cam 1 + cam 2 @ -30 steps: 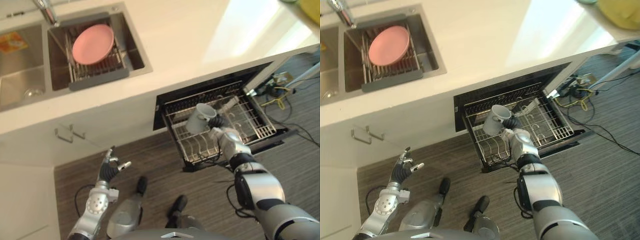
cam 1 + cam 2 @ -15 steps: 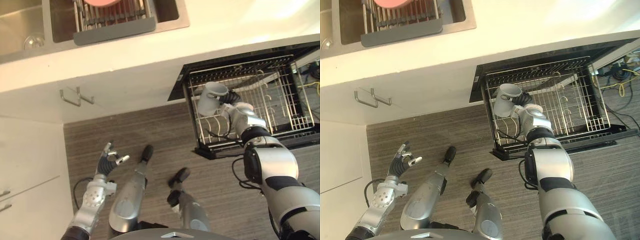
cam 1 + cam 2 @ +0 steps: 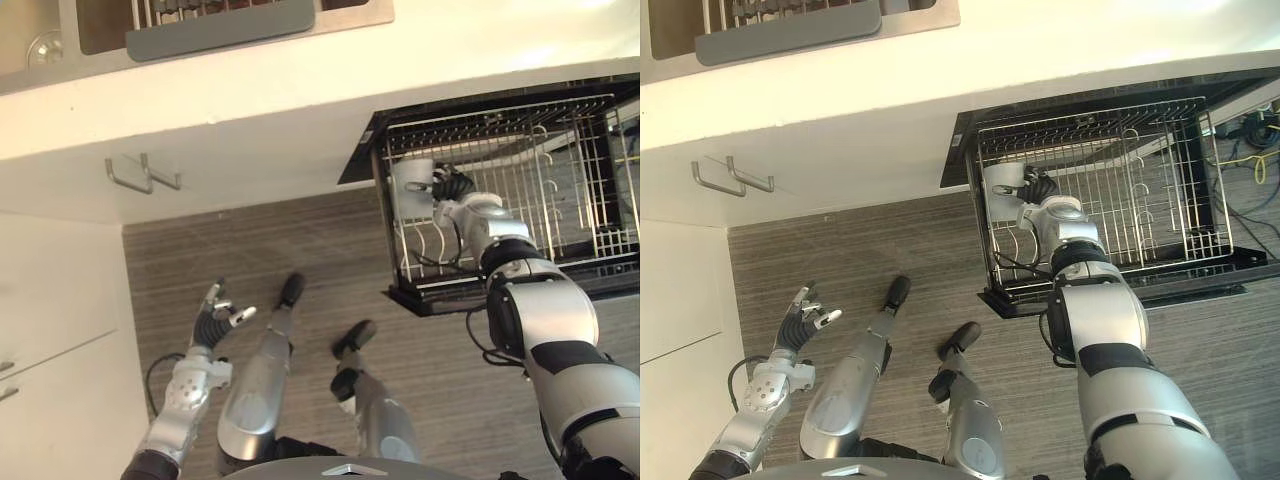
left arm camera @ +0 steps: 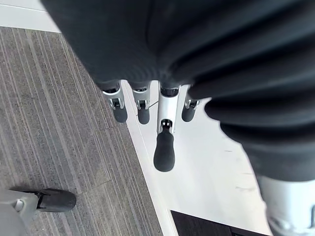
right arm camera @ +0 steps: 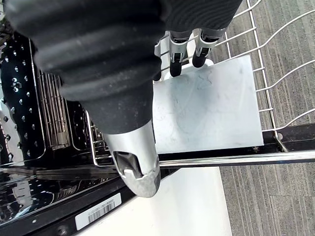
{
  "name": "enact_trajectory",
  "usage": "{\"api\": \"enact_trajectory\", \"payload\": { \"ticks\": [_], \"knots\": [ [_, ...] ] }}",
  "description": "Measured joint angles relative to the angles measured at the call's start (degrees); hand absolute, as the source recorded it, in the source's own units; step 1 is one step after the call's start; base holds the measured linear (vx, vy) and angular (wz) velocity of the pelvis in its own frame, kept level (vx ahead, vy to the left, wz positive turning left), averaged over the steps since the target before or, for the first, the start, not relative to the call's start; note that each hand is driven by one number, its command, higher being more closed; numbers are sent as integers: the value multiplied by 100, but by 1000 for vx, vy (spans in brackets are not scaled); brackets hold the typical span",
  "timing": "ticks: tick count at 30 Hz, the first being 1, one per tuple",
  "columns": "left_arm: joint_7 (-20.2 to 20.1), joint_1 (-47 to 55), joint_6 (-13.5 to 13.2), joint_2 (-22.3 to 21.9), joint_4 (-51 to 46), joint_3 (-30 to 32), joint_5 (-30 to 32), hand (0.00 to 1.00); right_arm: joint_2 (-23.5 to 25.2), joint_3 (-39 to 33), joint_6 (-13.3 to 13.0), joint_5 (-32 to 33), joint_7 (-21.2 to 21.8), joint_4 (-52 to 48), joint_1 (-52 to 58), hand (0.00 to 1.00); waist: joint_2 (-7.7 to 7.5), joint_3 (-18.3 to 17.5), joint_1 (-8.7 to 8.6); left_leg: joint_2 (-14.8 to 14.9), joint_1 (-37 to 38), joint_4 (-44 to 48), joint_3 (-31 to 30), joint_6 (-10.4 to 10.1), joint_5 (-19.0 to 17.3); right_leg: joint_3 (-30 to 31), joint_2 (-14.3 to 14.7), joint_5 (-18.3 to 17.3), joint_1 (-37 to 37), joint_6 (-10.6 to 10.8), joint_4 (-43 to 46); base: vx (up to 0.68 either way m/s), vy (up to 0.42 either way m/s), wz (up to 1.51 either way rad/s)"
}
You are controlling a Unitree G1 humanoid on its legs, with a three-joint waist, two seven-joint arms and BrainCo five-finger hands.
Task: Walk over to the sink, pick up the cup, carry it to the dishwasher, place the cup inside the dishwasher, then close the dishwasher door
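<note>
Smooth pale-grey cup [image 3: 411, 188] at wire rack's [image 3: 500, 120] left edge, right hand [image 3: 455, 187] open beside it; left hand [image 3: 213, 325] fingers spread, empty.

right hand [image 5: 173, 59]: own ribbed cover hides most of its open fingers by the cup [image 5: 204, 110] and the part of the cup under the wrist; can't tell rim from base there. rack [image 3: 520, 150]: side far right of the hand cut by the frame, end beyond the hand runs into the dark opening under the countertop [image 3: 940, 90], detail unreadable. sink [image 3: 40, 45] and grey drainer [image 3: 215, 25], well off to the hand's left, clipped at the top edge
</note>
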Motion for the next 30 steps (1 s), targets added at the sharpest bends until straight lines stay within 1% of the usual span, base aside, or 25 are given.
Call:
{"api": "enact_trajectory", "payload": {
  "ticks": [2, 3, 5, 6, 7, 8, 9, 10, 11, 12, 13, 14, 15, 16, 17, 18, 19, 20, 22, 23, 24, 25, 28, 30],
  "knots": [
    [54, 7, 58, -1, -40, 39, 5, 0, -1, 1, -84, 34, -1, -147, 1, 0, -42, 22, -20, 39, 55, -10, 36, -21, 8, 45, 30, 9, 29, -16, -1, -9, -24, -14],
    [62, 20, 91, 0, -91, 98, 6, 0, -1, 8, -120, 72, 1, -354, 39, 0, -66, 33, -60, 60, 93, -11, 50, -33, 8, 54, 47, 16, 65, -28, -9, -9, -15, -17],
    [85, 51, 150, 6, -150, 208, 6, 0, -3, 46, -307, 85, 9, -1087, 313, 0, -139, 14, -91, 132, 303, -134, 202, -58, 24, 191, 84, 29, 162, -50, -18, -5, -15, -27],
    [88, 74, 169, 6, -149, 227, 6, 0, -4, 94, -356, 85, 7, -1346, 433, 0, -161, 5, -122, 146, 382, -177, 240, -62, 30, 218, 88, 29, 203, -51, -21, 0, -12, -34],
    [94, 159, 176, 3, -146, 283, 27, 0, 1, 200, -440, 84, 4, -1876, 711, 0, -248, -61, -179, 182, 487, -257, 375, -71, 28, 326, 102, 23, 228, -59, -22, 17, -12, -39],
    [144, 272, 187, 6, -126, 362, 86, 0, 36, 227, -461, 94, 3, -2411, 1044, 0, -392, -169, -252, 216, 566, -327, 509, -64, 17, 418, 118, 21, 228, -65, -27, 29, -12, -37],
    [187, 322, 193, 7, -74, 391, 120, 0, 60, 221, -461, 158, 1, -2700, 1261, 0, -472, -241, -307, 220, 585, -328, 543, -50, 6, 463, 123, 14, 229, -70, -27, 50, -10, -35],
    [234, 386, 196, 10, 54, 409, 126, 0, 125, 206, -475, 223, 1, -3035, 1593, 0, -593, -360, -358, 231, 634, -328, 617, -30, -32, 530, 125, 8, 241, -69, -27, 107, -10, -38],
    [308, 493, 213, 5, 374, 417, 183, 0, 294, 169, -485, 298, 1, -3577, 2236, 0, -770, -612, -460, 235, 753, -330, 753, -48, -97, 662, 121, -24, 300, -57, -27, 93, -7, -41],
    [310, 546, 216, -2, 490, 417, 220, 0, 376, 152, -485, 309, 3, -3796, 2514, 0, -823, -732, -501, 235, 798, -329, 796, -45, -128, 695, 116, -34, 325, -53, -27, 171, -5, -39],
    [316, 621, 217, -26, 698, 415, 237, 0, 541, 44, -497, 311, 14, -4246, 3070, 0, -884, -931, -613, 221, 917, -328, 851, -46, -160, 763, 104, -61, 406, -30, -27, 152, 3, -25],
    [323, 630, 210, -106, 912, 452, 239, 0, 736, -145, -550, 314, 8, -4704, 3615, 0, -872, -1103, -695, 212, 1024, -328, 927, -43, -191, 851, 91, -83, 483, 0, -25, 172, 6, -25],
    [319, 638, 203, -176, 1033, 533, 240, 0, 864, -243, -571, 325, 12, -4969, 3898, 0, -867, -1211, -735, 209, 1061, -329, 975, -44, -212, 896, 85, -91, 495, 9, -25, 112, 11, -26],
    [315, 701, 187, -367, 1278, 738, 239, 0, 1132, -342, -677, 446, 15, -5515, 4478, 0, -823, -1483, -859, 211, 1079, -330, 1052, -36, -282, 967, 80, -118, 479, 4, -25, 106, 12, -34],
    [293, 752, 184, -507, 1525, 978, 224, 0, 1404, -386, -747, 524, 71, -6057, 5026, 0, -762, -1616, -942, 205, 1208, -331, 1126, -36, -310, 1046, 71, -130, 554, 21, -17, 104, 9, -33],
    [281, 759, 173, -573, 1674, 1073, 215, 0, 1556, -417, -812, 538, 125, -6295, 5273, 0, -716, -1645, -989, 204, 1293, -333, 1152, -37, -336, 1096, 70, -146, 619, 31, -15, 77, 10, -34],
    [248, 760, 175, -716, 1946, 1278, 103, 0, 1835, -454, -985, 662, 255, -6675, 5748, 0, -617, -1766, -1078, 205, 1388, -365, 1229, -39, -381, 1163, 63, -190, 675, 43, -2, 32, 9, -25],
    [237, 756, 170, -784, 2072, 1366, 54, 0, 1955, -452, -1057, 682, 283, -6825, 5935, 0, -565, -1824, -1111, 206, 1433, -366, 1272, -34, -414, 1200, 62, -206, 696, 59, 0, 28, 19, -34],
    [154, 756, 171, -969, 2505, 1678, -229, 0, 2320, -416, -1210, 744, 518, -7286, 6481, 0, -369, -2016, -1250, 207, 1602, -369, 1394, -69, -503, 1326, 60, -231, 796, 91, -10, 24, 18, -30],
    [136, 755, 175, -1003, 2576, 1717, -283, 0, 2393, -397, -1237, 767, 565, -7380, 6586, 0, -328, -2048, -1266, 208, 1655, -369, 1419, -69, -520, 1362, 59, -249, 828, 74, -8, 17, 16, -27],
    [126, 758, 179, -1029, 2718, 1748, -396, 0, 2494, -337, -1314, 770, 699, -7501, 6745, 0, -271, -2119, -1291, 211, 1740, -371, 1444, -74, -549, 1441, 64, -262, 888, 56, -18, 2, 15, -22],
    [125, 757, 218, -1027, 2818, 1750, -466, 0, 2503, -220, -1319, 772, 781, -7620, 6852, 0, -231, -2176, -1351, 211, 1784, -371, 1462, -66, -576, 1458, 65, -265, 969, 59, -37, -3, 13, -17],
    [130, 730, 336, -1011, 3002, 1757, -589, 0, 2508, -165, -1406, 762, 946, -7662, 6878, 0, -219, -2280, -1385, 215, 1997, -371, 1565, -45, -637, 1526, 69, -266, 1149, 71, -67, 18, 15, -12],
    [130, 730, 368, -999, 3014, 1756, -587, 0, 2506, -174, -1429, 766, 966, -7662, 6869, 0, -211, -2285, -1385, 213, 2124, -370, 1595, -74, -658, 1592, 69, -233, 1259, 125, -80, 27, 18, -17]
  ]
}}
